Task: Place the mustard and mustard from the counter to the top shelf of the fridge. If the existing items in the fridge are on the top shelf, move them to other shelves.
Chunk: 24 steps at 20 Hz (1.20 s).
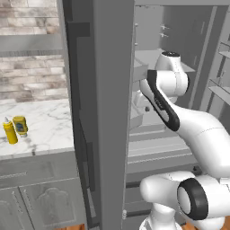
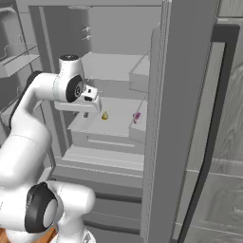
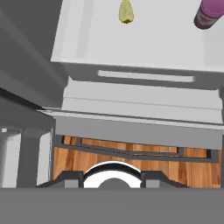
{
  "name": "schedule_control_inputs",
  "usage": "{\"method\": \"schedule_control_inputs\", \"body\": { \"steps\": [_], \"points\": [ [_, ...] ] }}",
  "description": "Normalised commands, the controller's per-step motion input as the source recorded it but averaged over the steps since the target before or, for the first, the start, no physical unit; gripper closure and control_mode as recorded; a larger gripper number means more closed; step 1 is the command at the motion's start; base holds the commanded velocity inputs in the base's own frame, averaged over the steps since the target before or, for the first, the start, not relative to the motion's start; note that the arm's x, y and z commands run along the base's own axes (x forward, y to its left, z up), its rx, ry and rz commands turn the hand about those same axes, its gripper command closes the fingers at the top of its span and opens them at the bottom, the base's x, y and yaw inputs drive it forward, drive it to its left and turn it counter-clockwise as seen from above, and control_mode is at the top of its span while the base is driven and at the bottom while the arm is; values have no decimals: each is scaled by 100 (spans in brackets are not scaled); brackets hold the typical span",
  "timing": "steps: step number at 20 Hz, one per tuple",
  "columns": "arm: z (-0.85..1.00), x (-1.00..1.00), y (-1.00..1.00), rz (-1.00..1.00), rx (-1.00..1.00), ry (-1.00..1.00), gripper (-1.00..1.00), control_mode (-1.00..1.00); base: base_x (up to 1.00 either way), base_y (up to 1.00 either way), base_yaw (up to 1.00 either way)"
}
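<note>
two mustard bottles, the tall slim squeeze bottle (image 1: 10, 130) and the shorter darker-yellow one (image 1: 19, 125), stand side by side on the counter (image 1: 45, 123) at about 9 o'clock in the left base view, so neither is shelved yet. inside the open fridge (image 2: 118, 85), the yellow wedge (image 2: 105, 115) and pink cup (image 2: 136, 116) sit on a lower shelf (image 2: 118, 118), and the top shelf (image 2: 109, 66) looks free. the gripper (image 2: 86, 114) hangs open and empty over that lower shelf's front edge; both bottle trips seem left.

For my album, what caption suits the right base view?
White arm reaching into the open fridge, gripper open beside a yellow wedge and pink cup.
</note>
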Motion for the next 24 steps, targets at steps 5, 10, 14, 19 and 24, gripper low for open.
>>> {"method": "schedule_control_inputs", "body": {
  "steps": [5,10,14,19,24],
  "points": [
    [0,-36,0,0,0,-1,-100,-100,0,0,0],
    [0,-79,0,0,0,-5,-100,-100,0,0,0],
    [0,-91,0,0,0,-11,-100,-100,0,0,0],
    [0,-98,0,0,0,-17,-100,-100,0,0,0],
    [0,-77,0,0,0,-12,-100,-100,0,0,0]
  ]
}}
